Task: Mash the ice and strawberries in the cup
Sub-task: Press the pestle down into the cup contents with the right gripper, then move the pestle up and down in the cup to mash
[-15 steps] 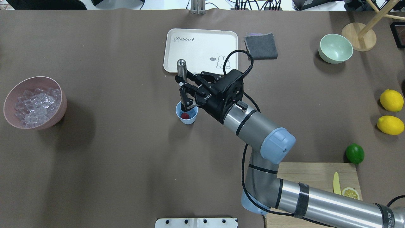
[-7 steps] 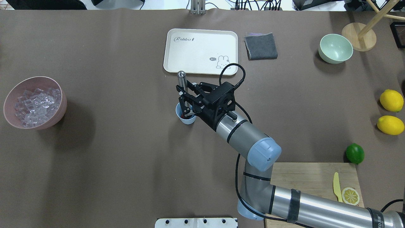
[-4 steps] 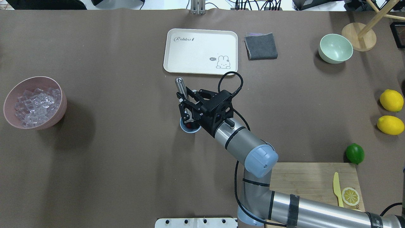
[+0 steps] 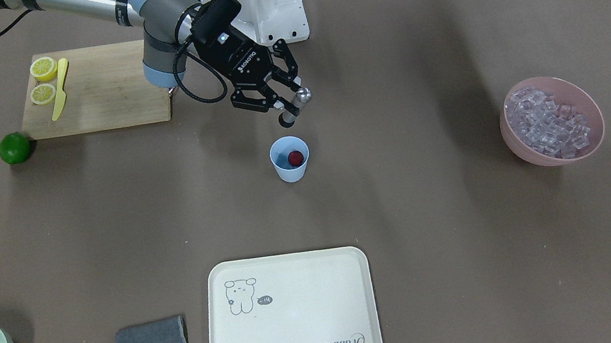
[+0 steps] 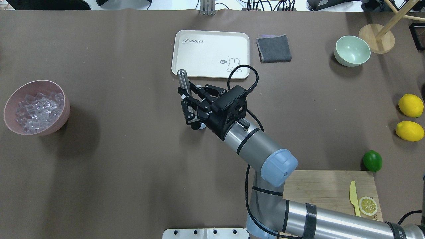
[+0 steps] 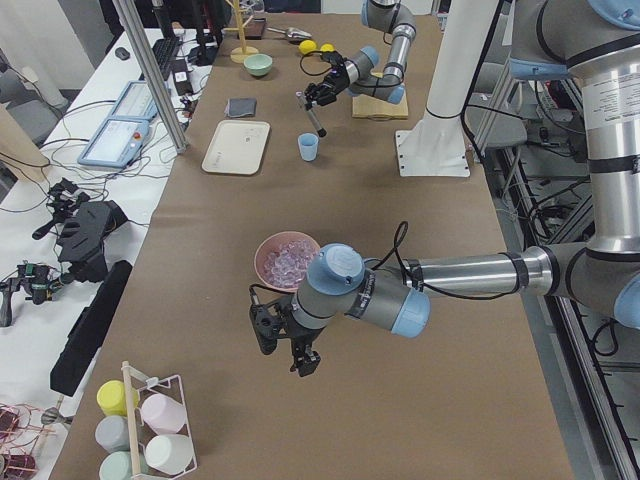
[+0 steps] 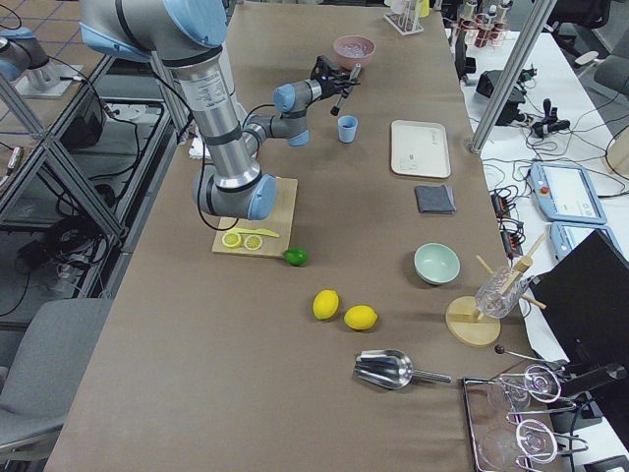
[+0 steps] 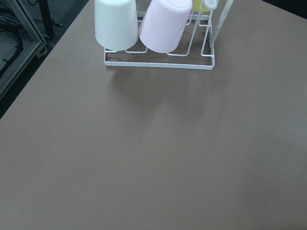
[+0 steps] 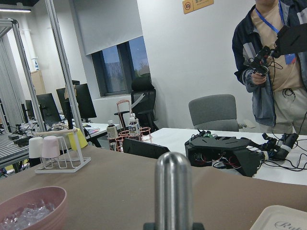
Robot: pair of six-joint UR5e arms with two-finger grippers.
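Note:
The light-blue cup (image 4: 290, 160) stands upright mid-table with one red strawberry (image 4: 295, 157) inside. My right gripper (image 4: 288, 104) is shut on a metal muddler (image 4: 296, 104), held tilted with its dark lower end just above the cup on the robot's side. In the overhead view the right gripper (image 5: 189, 104) and muddler (image 5: 183, 80) cover most of the cup (image 5: 199, 126). The ice (image 5: 36, 108) fills the pink bowl (image 5: 65, 109) at the far left; I see no ice in the cup. My left gripper (image 6: 292, 347) hangs high above the table past the pink bowl; it is open.
A cream tray (image 5: 210, 53) and grey cloth (image 5: 274, 48) lie beyond the cup. A pale green bowl (image 5: 352, 50), two lemons (image 5: 410, 105), a lime (image 5: 372, 160) and a cutting board (image 5: 328, 189) with knife sit on the right. A cup rack (image 8: 158, 33) stands ahead of the left wrist.
The right gripper pushed the muddler down into the cup, nudging it slightly toward the robot, then lifted it back out. The strawberry remains in the cup.

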